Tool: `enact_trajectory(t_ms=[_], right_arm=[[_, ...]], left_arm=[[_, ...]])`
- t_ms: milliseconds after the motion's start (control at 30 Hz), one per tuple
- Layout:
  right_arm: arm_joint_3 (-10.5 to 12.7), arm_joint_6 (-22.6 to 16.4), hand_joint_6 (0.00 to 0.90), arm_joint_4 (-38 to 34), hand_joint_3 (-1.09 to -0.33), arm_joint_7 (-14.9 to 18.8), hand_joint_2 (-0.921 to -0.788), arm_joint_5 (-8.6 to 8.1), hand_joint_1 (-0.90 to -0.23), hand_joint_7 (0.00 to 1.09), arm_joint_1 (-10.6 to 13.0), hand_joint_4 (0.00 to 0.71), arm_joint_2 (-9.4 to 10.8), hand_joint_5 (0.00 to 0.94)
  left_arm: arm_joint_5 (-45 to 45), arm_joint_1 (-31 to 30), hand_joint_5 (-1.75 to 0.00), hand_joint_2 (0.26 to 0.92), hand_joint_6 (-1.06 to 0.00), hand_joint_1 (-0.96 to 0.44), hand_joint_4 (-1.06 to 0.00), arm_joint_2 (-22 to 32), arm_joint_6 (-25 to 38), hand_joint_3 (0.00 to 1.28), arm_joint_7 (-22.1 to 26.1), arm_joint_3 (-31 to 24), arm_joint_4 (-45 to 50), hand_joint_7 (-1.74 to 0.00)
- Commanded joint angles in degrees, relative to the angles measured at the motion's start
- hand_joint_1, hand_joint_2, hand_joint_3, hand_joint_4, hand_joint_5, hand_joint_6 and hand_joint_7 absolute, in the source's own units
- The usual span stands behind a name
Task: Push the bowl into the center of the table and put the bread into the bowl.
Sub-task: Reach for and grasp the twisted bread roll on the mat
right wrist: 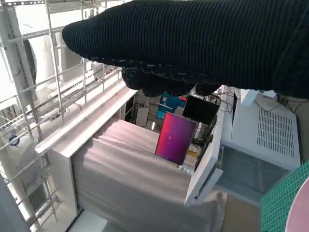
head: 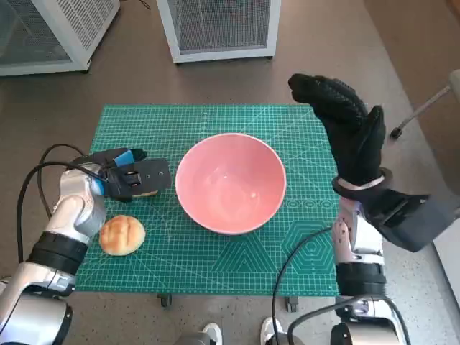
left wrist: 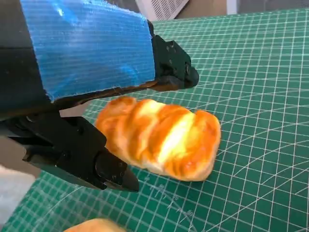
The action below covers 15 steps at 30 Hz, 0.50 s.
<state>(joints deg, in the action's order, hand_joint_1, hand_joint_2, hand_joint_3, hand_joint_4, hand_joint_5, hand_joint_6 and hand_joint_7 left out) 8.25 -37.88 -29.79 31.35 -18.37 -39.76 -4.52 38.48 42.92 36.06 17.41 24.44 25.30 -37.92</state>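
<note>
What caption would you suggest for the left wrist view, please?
Left hand straddles a glazed bread roll lying on the green cutting mat.

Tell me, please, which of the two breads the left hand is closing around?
The elongated glazed loaf, lying between the left hand's fingers; the round bun sits apart, nearer the table's front edge.

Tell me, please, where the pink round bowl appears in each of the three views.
Head view: the pink round bowl sits mid-picture on the green cutting mat.
Left wrist view: not in it.
Right wrist view: only a pink sliver of rim at the lower right corner.
Shared landmark: the green cutting mat, seen in all three.
</note>
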Motion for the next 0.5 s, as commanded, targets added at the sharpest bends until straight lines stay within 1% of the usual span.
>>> enact_trajectory(t_ms=[33,67,100,133,167,200,267,300,333,367,400,433,467,500], right_arm=[[-0.1,1.1,0.257,0.4,-0.83,0.6,-0.921,-0.82,-0.671,0.11,1.4,0.223,-0.2,0.001],[-0.1,1.1,0.256,0.5,-0.829,0.6,-0.921,-0.85,-0.671,0.11,1.5,0.223,-0.2,0.001],[-0.2,1.1,0.256,0.7,-0.829,0.6,-0.921,-0.87,-0.671,0.12,1.5,0.223,-0.2,0.001],[-0.2,1.2,0.256,0.7,-0.829,0.6,-0.921,-0.92,-0.672,0.12,1.6,0.223,-0.2,0.001],[-0.2,1.2,0.255,0.8,-0.829,0.7,-0.921,-0.98,-0.672,0.12,1.6,0.223,-0.2,0.001],[-0.2,1.4,0.255,0.9,-0.828,0.7,-0.921,-1.12,-0.672,0.12,1.7,0.223,-0.2,0.001],[-0.3,1.5,0.254,1.3,-0.828,0.8,-0.921,-1.24,-0.674,0.12,1.8,0.223,-0.1,0.001],[-0.3,1.6,0.253,1.4,-0.827,0.8,-0.921,-1.27,-0.676,0.12,1.9,0.223,-0.1,0.001],[-0.3,1.6,0.253,1.6,-0.827,0.8,-0.921,-1.35,-0.676,0.12,1.9,0.223,-0.1,0.001],[-0.4,1.7,0.253,1.7,-0.827,0.8,-0.921,-1.38,-0.678,0.12,2.0,0.223,-0.1,0.001],[-0.4,1.7,0.253,1.8,-0.827,0.8,-0.921,-1.41,-0.679,0.12,2.1,0.223,-0.1,0.001],[-0.4,1.8,0.253,1.9,-0.827,0.8,-0.921,-1.43,-0.679,0.12,2.1,0.223,-0.1,0.001],[-0.5,1.8,0.252,2.0,-0.826,0.8,-0.921,-1.42,-0.68,0.12,2.2,0.223,-0.1,0.001],[-0.5,1.8,0.252,2.1,-0.826,0.8,-0.921,-1.42,-0.68,0.13,2.2,0.223,-0.1,0.001]], left_arm=[[1.9,1.9,-0.07,0.822,-0.51,0.03,-0.52,-0.9,-3.0,0.05,-3.7,1.4,-4.7,-0.05],[2.2,2.0,-0.12,0.836,-0.54,0.04,-0.61,-0.9,-3.6,0.05,-4.5,1.6,-5.5,-0.04],[2.4,2.1,-0.55,0.867,-0.58,0.16,-0.6,-0.9,-4.1,0.09,-5.0,1.8,-6.2,-0.05],[2.7,2.2,-0.71,0.878,-0.59,0.2,-0.59,-0.9,-4.6,0.11,-5.7,2.1,-6.9,-0.05],[3.0,2.4,-0.95,0.893,-0.63,0.25,-0.58,-1.0,-5.1,0.13,-6.2,2.2,-7.6,-0.05],[3.4,2.7,-1.1,0.903,-0.65,0.29,-0.57,-1.1,-5.7,0.15,-7.0,2.6,-8.7,-0.06],[3.9,3.1,-1.22,0.912,-0.71,0.33,-0.57,-1.3,-6.9,0.16,-8.4,3.0,-10.6,-0.08],[4.1,3.3,-1.26,0.915,-0.75,0.34,-0.57,-1.4,-7.4,0.16,-9.0,3.2,-11.4,-0.11],[4.2,3.4,-1.28,0.916,-0.77,0.34,-0.57,-1.4,-8.1,0.16,-9.8,3.3,-12.2,-0.11],[4.2,3.5,-1.31,0.918,-0.68,0.22,-0.59,-1.5,-8.6,0.16,-10.3,3.3,-12.8,-0.48],[4.2,3.6,-1.33,0.919,-0.62,0.14,-0.6,-1.5,-9.2,0.16,-10.9,3.2,-13.5,-0.72],[4.1,3.7,-1.34,0.919,-0.6,0.11,-0.61,-1.5,-9.6,0.16,-11.3,3.2,-14.0,-0.8],[4.1,3.7,-1.35,0.92,-0.58,0.07,-0.61,-1.5,-10.0,0.15,-11.8,3.2,-14.5,-0.92],[4.0,3.8,-1.35,0.92,-0.57,0.05,-0.62,-1.6,-10.2,0.15,-12.1,3.2,-15.0,-0.99]])
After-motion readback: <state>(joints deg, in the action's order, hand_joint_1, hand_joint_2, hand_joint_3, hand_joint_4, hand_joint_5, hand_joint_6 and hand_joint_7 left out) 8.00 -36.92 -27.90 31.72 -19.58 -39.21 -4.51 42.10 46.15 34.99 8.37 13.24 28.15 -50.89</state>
